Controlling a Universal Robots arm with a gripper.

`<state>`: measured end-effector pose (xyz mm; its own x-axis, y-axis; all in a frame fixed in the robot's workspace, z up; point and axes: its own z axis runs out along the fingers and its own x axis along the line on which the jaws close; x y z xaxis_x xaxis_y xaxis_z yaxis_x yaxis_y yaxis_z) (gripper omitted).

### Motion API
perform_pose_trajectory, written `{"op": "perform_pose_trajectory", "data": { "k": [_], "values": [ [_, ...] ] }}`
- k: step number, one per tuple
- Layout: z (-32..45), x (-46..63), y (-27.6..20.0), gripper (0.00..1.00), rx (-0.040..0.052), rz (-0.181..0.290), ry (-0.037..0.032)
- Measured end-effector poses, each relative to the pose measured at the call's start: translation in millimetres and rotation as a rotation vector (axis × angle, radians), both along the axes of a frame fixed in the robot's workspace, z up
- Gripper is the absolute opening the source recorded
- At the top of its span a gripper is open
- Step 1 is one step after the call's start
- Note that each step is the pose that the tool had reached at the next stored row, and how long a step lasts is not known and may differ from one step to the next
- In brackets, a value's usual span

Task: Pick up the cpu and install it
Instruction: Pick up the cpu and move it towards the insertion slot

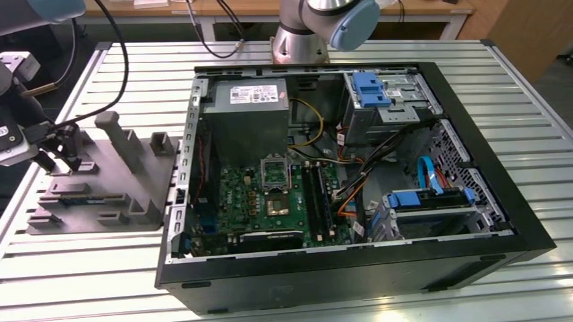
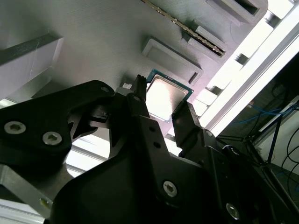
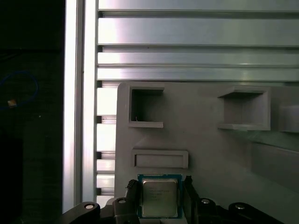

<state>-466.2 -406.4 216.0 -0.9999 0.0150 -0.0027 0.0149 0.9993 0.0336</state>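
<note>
Gripper (image 3: 160, 200) state: narrow, with its fingers (image 3: 132, 197) set against two opposite edges of the cpu (image 2: 164, 97) in both wrist views. The cpu sits flat, metal top up, at the grey tray (image 3: 205, 140); you cannot tell whether it rests there or is lifted. Just beside it lies a shallow rectangular recess (image 3: 160, 158), and farther along are two square pockets (image 3: 146, 107). In the exterior view, the tray stands on the slatted worktop (image 1: 537, 87) at that view's left, beside the open case (image 1: 501, 228). The socket (image 1: 276, 201) inside is well apart from the cpu.
</note>
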Motion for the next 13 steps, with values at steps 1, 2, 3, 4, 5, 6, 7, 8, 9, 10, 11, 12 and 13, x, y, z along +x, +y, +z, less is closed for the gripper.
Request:
{"op": "perform_pose_trajectory", "data": {
  "k": [1, 2, 3, 4, 5, 6, 7, 8, 9, 10, 11, 12, 13],
  "values": [
    [0.2, 0.0, 0.0, 0.47, 0.0000, 0.000, 0.0000],
    [0.5, 0.0, 0.0, 0.47, 0.0000, 0.000, 0.0000],
    [0.7, 0.0, 0.0, 0.47, 0.0000, 0.000, 0.0000],
    [0.9, 0.0, 0.0, 0.47, 0.0000, 0.000, 0.0000],
    [1.2, 0.0, 0.0, 0.47, 0.0000, 0.000, 0.0000],
    [1.4, 0.0, 0.0, 0.47, 0.0000, 0.000, 0.0000],
    [1.7, 0.0, 0.0, 0.47, 0.0000, 0.000, 0.0000],
    [1.9, 0.0, 0.0, 0.47, 0.0000, 0.000, 0.0001],
    [2.1, 0.0, 0.0, 0.47, 0.0000, 0.000, 0.0000],
    [2.6, 0.0, 0.0, 0.47, 0.0000, 0.000, 0.0000],
    [3.1, 0.0, 0.0, 0.47, 0.0000, 0.000, 0.0000],
    [3.3, 0.0, 0.0, 0.47, 0.0000, 0.000, 0.0000],
    [3.5, 0.0, 0.0, 0.47, 0.0000, 0.000, 0.0000]
  ]
}}
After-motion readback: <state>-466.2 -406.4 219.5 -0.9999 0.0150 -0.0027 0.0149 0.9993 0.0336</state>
